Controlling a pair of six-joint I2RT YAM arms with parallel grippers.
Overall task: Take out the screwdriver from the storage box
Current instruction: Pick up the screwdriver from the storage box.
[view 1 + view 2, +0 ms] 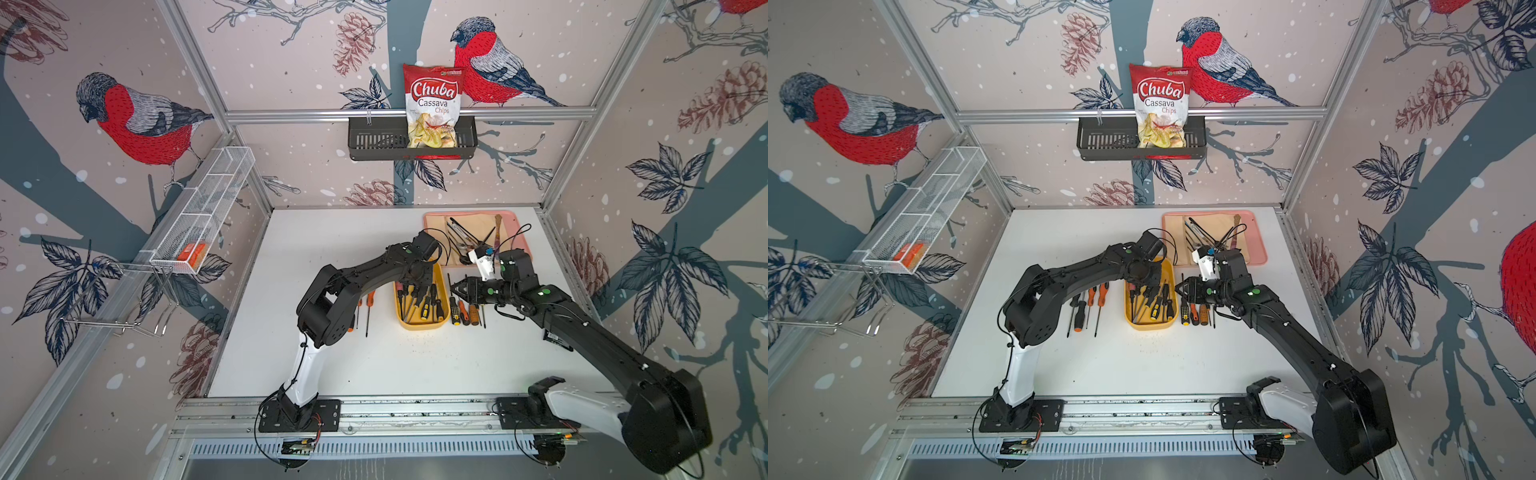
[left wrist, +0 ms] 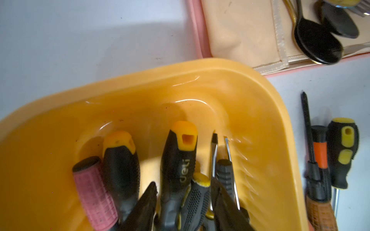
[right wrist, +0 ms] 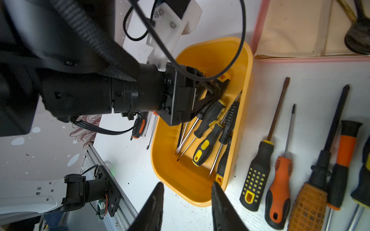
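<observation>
Storage box (image 1: pixel 419 326) sitting mid-table. Left gripper (image 2: pixel 183 183) hanging inside it, jaws straddling black-yellow screwdriver (image 2: pixel 178 156) lying inside; clamped or not, cannot tell. Right gripper (image 3: pixel 187 184) hovering at box's 3 o'clock, jaws parted, holding nothing. Loose screwdrivers (image 1: pixel 464 311) lying at box's 3 and 9 o'clock.

One storage box (image 1: pixel 1150 326) holds about seven screwdrivers (image 3: pixel 203 153), too overlapped for a sure count. Four loose screwdrivers (image 1: pixel 1080 313) lie on the table to its left, and five others (image 3: pixel 278 188) to its right. There is one pink tray (image 1: pixel 1257 237), one black basket (image 1: pixel 1104 141), one chips bag (image 1: pixel 1160 104) and one wire rack (image 1: pixel 913 224).
</observation>
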